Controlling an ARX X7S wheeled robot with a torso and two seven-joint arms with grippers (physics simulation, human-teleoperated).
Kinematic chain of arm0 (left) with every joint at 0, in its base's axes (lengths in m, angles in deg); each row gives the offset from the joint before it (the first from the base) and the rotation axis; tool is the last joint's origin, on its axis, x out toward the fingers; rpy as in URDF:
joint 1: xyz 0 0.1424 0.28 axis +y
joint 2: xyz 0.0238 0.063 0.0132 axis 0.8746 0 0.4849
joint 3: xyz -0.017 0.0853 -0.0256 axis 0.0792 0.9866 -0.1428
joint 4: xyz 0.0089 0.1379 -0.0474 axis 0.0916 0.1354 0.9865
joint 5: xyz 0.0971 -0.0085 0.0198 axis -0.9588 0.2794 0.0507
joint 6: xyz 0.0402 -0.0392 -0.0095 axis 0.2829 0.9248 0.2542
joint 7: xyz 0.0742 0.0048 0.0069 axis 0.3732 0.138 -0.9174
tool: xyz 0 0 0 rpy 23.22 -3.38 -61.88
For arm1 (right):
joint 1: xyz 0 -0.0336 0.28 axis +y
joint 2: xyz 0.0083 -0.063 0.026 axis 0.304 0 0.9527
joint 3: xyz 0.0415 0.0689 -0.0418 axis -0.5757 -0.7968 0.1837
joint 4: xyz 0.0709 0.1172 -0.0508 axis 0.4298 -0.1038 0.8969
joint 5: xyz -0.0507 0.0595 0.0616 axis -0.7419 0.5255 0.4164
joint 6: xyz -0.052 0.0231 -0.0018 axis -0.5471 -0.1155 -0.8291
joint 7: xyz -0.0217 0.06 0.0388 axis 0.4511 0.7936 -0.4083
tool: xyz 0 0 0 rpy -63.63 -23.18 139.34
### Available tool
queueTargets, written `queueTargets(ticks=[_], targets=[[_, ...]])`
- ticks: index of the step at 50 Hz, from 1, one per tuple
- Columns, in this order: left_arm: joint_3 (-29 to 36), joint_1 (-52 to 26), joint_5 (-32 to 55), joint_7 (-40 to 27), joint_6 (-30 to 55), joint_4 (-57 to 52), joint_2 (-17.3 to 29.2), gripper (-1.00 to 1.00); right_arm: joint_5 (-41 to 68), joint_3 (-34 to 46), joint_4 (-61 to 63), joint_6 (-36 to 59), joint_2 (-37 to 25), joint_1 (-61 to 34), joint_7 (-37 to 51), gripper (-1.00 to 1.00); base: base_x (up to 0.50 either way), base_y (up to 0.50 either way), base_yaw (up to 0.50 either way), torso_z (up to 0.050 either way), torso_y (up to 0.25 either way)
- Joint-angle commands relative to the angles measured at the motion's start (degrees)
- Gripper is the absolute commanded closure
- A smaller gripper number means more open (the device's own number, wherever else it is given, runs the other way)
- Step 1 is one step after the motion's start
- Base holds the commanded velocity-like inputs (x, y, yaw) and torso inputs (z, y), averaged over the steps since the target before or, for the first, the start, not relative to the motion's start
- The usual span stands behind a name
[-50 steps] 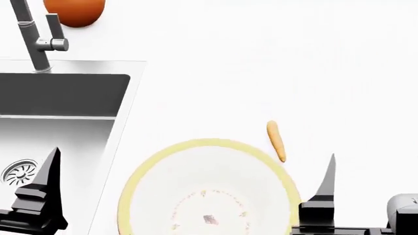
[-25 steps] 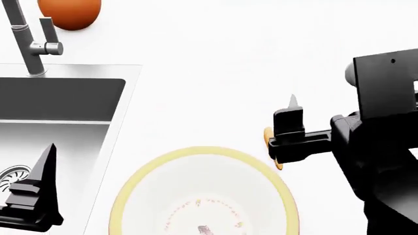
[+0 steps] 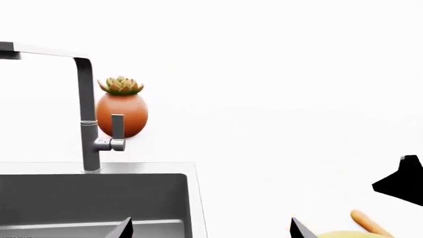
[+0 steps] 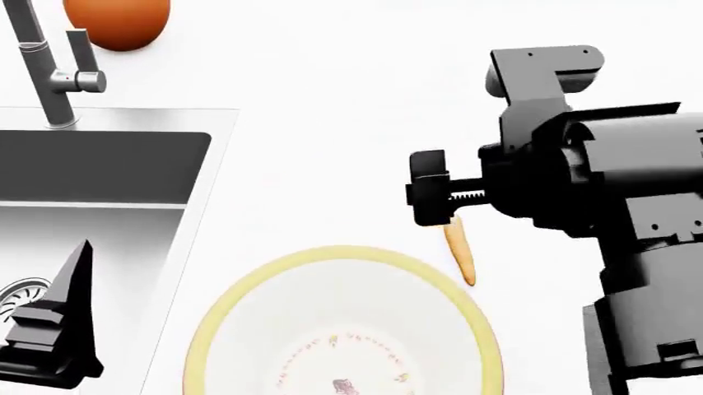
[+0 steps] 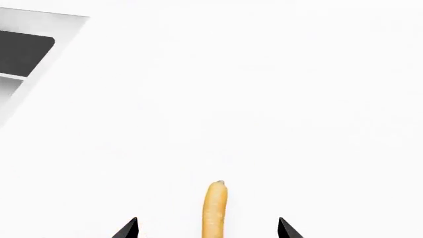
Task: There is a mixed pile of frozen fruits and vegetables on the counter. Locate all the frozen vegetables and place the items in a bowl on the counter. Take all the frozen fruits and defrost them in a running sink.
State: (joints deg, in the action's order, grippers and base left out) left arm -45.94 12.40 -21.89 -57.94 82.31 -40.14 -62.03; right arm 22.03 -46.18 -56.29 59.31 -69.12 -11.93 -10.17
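The slim orange carrot (image 4: 462, 251) lies on the white counter (image 4: 329, 123), just past the right rim of the bowl (image 4: 341, 255). My right gripper (image 4: 432, 196) points down over the carrot's far end and is open. In the right wrist view the carrot (image 5: 215, 208) lies between the two spread fingertips of that gripper (image 5: 206, 230), untouched. My left gripper (image 4: 55, 329) is open and empty over the sink (image 4: 99, 164); in its wrist view it (image 3: 211, 230) spans the sink's edge (image 3: 185, 168). The eggplant and both fruits are out of view.
A tall grey faucet (image 4: 44, 66) stands behind the sink, with the round drain (image 4: 22, 292) at the left edge. An orange pot with a succulent (image 3: 121, 111) stands beyond the faucet. The carrot (image 3: 370, 223) and bowl rim (image 3: 343, 234) show in the left wrist view.
My right arm has swung up from the lower right and in over the carrot, its gripper turning to point down. The left gripper, bowl and carrot have stayed put.
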Motion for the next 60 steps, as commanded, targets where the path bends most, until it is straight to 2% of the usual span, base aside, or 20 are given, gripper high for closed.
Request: queueTargets(ticks=[1, 9, 18, 23, 29, 39, 51, 60], targets=[[-0.16, -0.04, 0.14, 0.14, -0.91, 1.22, 0.45, -1.00, -17.10, -1.86, -23.55, -5.33, 8.43, -4.93, -10.43, -1.00, 0.00, 0.00, 0.00, 0.000, 0.000], [-0.29, 0.42, -0.03, 0.45, -1.81, 2.03, 0.82, -1.00, -30.21, -16.97, -23.56, -5.06, 9.39, -2.41, -9.81, -1.00, 0.00, 0.00, 0.00, 0.000, 0.000], [-0.57, 1.68, -0.42, 1.18, -3.57, 3.08, 0.97, -1.00, -35.14, -23.32, -23.56, -6.23, 11.10, -0.76, -11.51, -1.00, 0.00, 0.00, 0.00, 0.000, 0.000], [-0.94, 2.67, -0.24, 2.98, -6.61, 3.36, 0.05, -1.00, -36.33, -23.84, -23.56, -6.56, 11.45, -1.43, -12.09, -1.00, 0.00, 0.00, 0.00, 0.000, 0.000], [0.81, 5.45, -4.53, 6.15, -11.40, 1.49, 2.83, -1.00, -36.54, -24.54, -23.56, -7.57, 11.64, -1.54, -11.31, -1.00, 0.00, 0.00, 0.00, 0.000, 0.000], [3.26, 4.22, -5.31, 5.28, -11.71, 2.37, 1.72, -1.00, -36.13, -28.05, -23.56, -13.14, 11.08, -2.30, -6.03, -1.00, 0.00, 0.00, 0.00, 0.000, 0.000], [3.30, 4.50, -5.13, 5.45, -12.47, 2.10, 2.29, -1.00, -36.53, -30.00, -23.56, -15.40, 11.10, -3.26, -4.57, -1.00, 0.00, 0.00, 0.00, 0.000, 0.000], [3.45, 4.28, -5.15, 4.88, -12.68, 2.00, 2.38, -1.00, -36.81, -29.94, -23.56, -15.51, 11.05, -2.49, -4.69, -1.00, 0.00, 0.00, 0.00, 0.014, -0.173]])
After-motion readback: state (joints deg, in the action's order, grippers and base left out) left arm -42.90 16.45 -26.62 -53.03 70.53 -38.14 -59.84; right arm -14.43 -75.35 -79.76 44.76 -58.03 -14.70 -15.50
